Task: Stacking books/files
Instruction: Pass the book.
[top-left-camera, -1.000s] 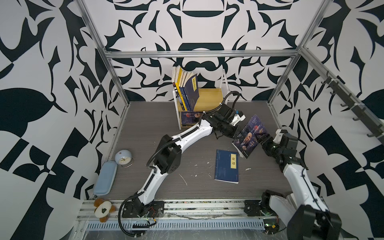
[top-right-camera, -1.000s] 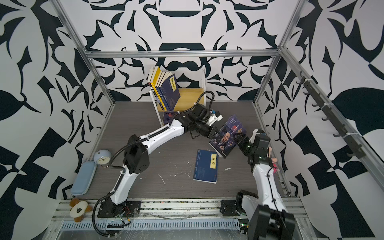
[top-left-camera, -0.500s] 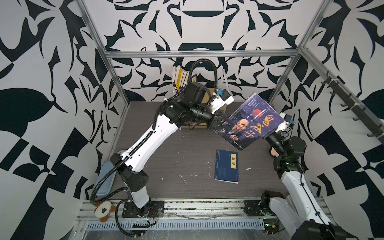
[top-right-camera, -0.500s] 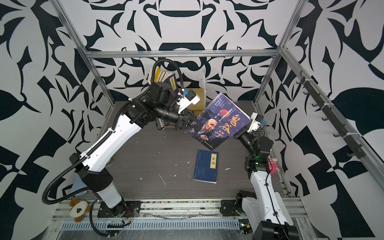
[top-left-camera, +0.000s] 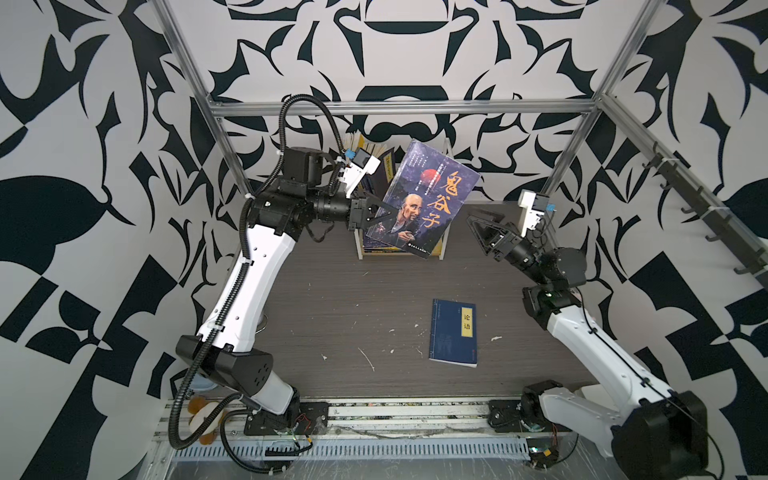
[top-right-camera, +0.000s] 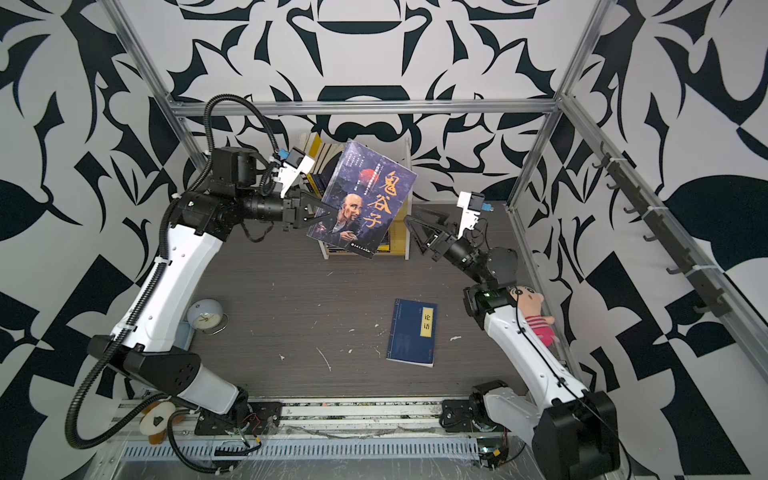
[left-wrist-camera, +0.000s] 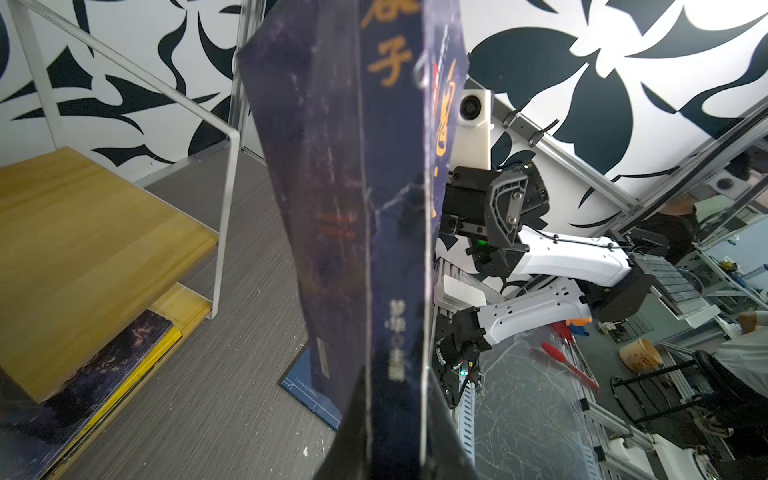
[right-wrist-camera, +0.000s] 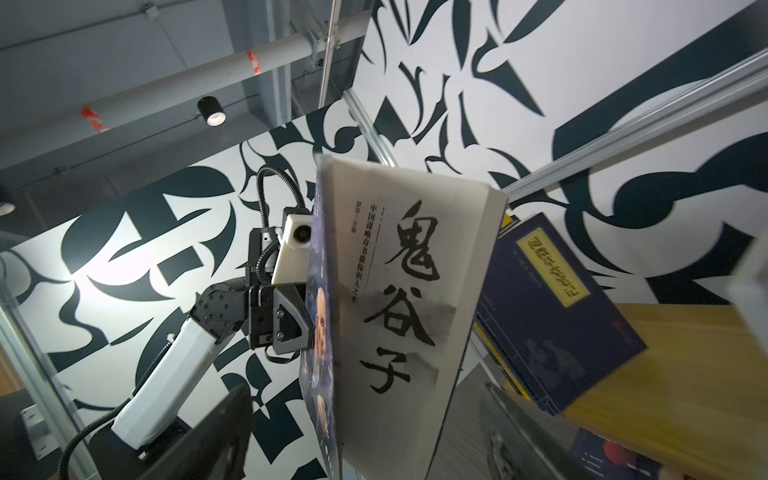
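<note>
My left gripper (top-left-camera: 384, 212) is shut on the left edge of a dark purple-blue book with an old man's face (top-left-camera: 424, 203), holding it tilted in the air in front of the small wooden shelf (top-left-camera: 444, 249). From the left wrist view the book (left-wrist-camera: 353, 208) rises edge-on out of the jaws. My right gripper (top-left-camera: 473, 220) stands open just right of the book, not touching it. In the right wrist view its dark fingers (right-wrist-camera: 208, 436) frame the book's white title page (right-wrist-camera: 399, 311). A navy book with a yellow label (top-left-camera: 454, 332) lies flat on the table. More navy books (right-wrist-camera: 552, 299) lean on the shelf's upper board.
Other books (left-wrist-camera: 104, 365) lie flat on the shelf's lower board. In a top view, an alarm clock (top-right-camera: 205, 316) and a light-blue pencil case (top-right-camera: 183, 336) sit at the left behind my left arm, and a plush doll (top-right-camera: 536, 320) lies by the right arm.
The old-man book has risen from low over the table to the front of the shelf in my left gripper. The right gripper, close at its right edge before, now stands apart.
</note>
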